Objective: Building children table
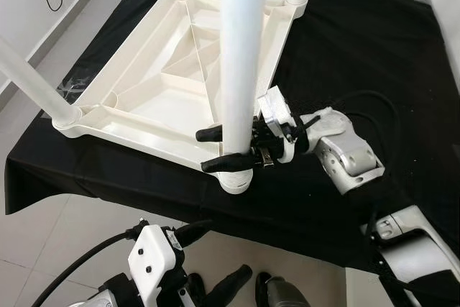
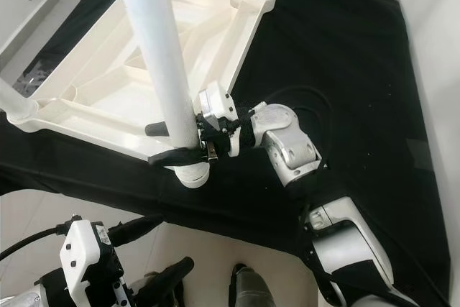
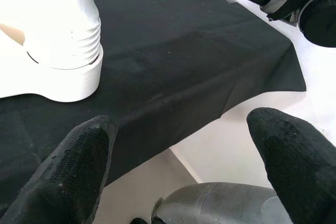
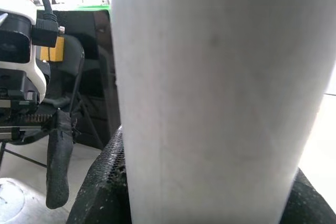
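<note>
Fingers of the right end effector (image 1: pixel 224 150) are pinching the white table leg (image 1: pixel 239 62) just above the upturned tabletop's (image 1: pixel 154 106) corner socket; left end effector (image 3: pixel 184 166) is hanging spread.

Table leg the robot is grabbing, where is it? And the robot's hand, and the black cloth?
table leg (image 1: pixel 239 48), left eye view, middle of the white tube
right gripper (image 1: pixel 224 150), left eye view, between the black fingertips around the leg
black cloth (image 1: pixel 345 41), left eye view, bare part beside the upside-down tabletop
</note>
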Controlling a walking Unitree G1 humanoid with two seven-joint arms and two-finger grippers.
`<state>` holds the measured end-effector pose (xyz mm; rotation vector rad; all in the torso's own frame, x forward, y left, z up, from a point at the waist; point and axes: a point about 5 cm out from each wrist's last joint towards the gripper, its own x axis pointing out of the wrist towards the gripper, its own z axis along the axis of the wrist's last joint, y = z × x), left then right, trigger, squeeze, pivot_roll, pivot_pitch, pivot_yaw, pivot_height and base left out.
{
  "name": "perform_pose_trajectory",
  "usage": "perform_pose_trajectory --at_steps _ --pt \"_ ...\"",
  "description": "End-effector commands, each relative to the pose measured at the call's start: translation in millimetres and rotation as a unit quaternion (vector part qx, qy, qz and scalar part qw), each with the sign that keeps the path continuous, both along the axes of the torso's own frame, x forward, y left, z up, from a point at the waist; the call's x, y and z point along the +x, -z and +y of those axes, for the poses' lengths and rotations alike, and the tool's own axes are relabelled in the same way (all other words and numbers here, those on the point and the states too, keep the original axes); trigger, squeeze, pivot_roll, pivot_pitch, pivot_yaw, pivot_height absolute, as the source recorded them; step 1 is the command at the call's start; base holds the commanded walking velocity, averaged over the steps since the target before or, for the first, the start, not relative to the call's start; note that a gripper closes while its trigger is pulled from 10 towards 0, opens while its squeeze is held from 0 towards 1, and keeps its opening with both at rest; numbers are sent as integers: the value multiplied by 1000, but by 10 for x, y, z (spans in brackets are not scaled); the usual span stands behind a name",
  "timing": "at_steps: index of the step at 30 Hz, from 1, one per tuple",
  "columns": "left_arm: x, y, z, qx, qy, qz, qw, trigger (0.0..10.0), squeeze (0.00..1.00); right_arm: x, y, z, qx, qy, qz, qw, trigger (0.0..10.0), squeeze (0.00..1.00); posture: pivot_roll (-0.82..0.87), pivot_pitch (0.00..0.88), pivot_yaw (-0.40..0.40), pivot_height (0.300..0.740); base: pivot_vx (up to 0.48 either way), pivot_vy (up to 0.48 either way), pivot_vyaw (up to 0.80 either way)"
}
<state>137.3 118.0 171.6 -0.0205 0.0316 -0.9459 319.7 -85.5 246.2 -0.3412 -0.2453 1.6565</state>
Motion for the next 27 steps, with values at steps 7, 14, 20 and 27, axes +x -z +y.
perform_pose_trajectory --at_steps 7,14,20,27 --pt "-10 49 11 0 -1 12 1000 10000 0 119 218 -49 -50 154 -25 986 10000 0 28 313 -1 740 0 0 0" --pt "-16 62 16 1 -4 12 1000 10000 0 99 504 -205 -74 450 71 887 10000 0 6 307 -25 740 0 0 0" --pt "3 63 19 1 -4 11 1000 10000 0 -88 615 -278 -14 579 123 806 10000 0 -10 298 -14 740 0 0 0" --pt "28 78 17 1 -3 10 1000 10000 0 -67 610 -208 65 614 165 769 10000 0 -9 283 -13 740 0 0 0"
